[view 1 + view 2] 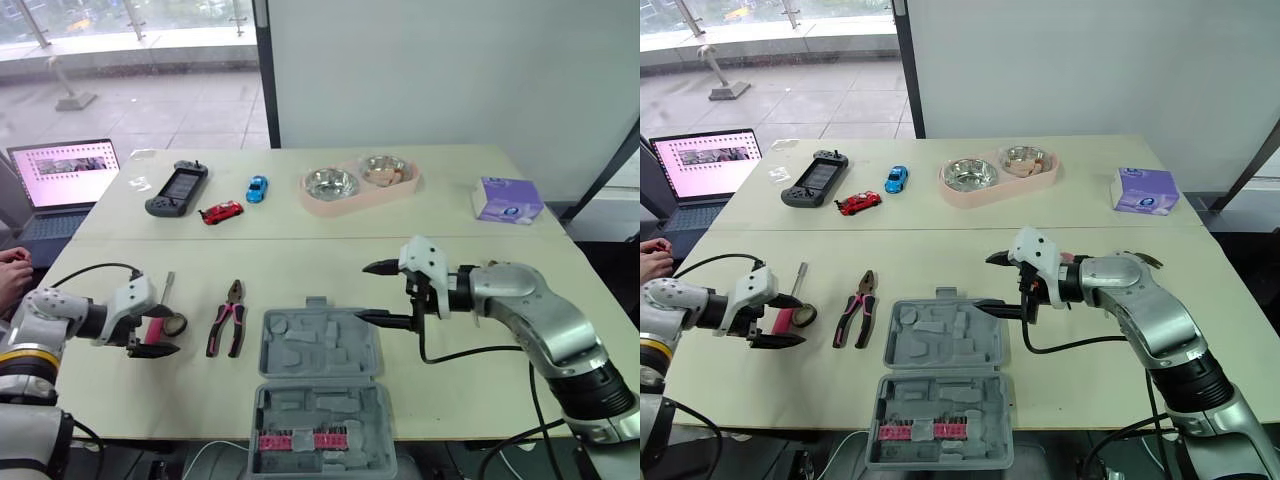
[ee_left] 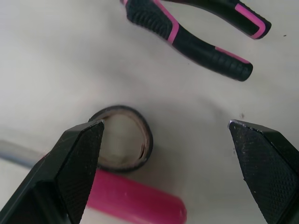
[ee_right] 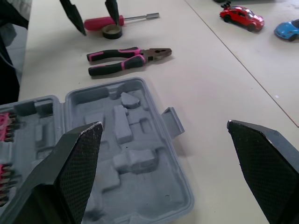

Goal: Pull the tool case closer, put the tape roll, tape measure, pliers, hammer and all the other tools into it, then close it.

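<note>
The grey tool case [image 1: 318, 345] lies open near the table's front edge, with a row of pink bits in its near half. Left of it are the black-and-pink pliers [image 1: 228, 318], then a dark tape roll [image 1: 175, 324] touching a pink-handled screwdriver [image 1: 160, 310]. My left gripper [image 1: 158, 332] is open low over the tape roll [image 2: 122, 138], one finger beside the roll and the pink handle [image 2: 135, 203] under it. My right gripper [image 1: 362, 292] hangs open just above the case's far right corner [image 3: 121, 140], holding nothing.
Across the far half of the table are a game controller [image 1: 177, 188], a red toy car [image 1: 221, 212], a blue toy car [image 1: 257, 187], a pink double bowl [image 1: 360, 182] and a purple tissue box [image 1: 508, 199]. A laptop [image 1: 62, 180] and a person's hand [image 1: 12, 268] are at the left.
</note>
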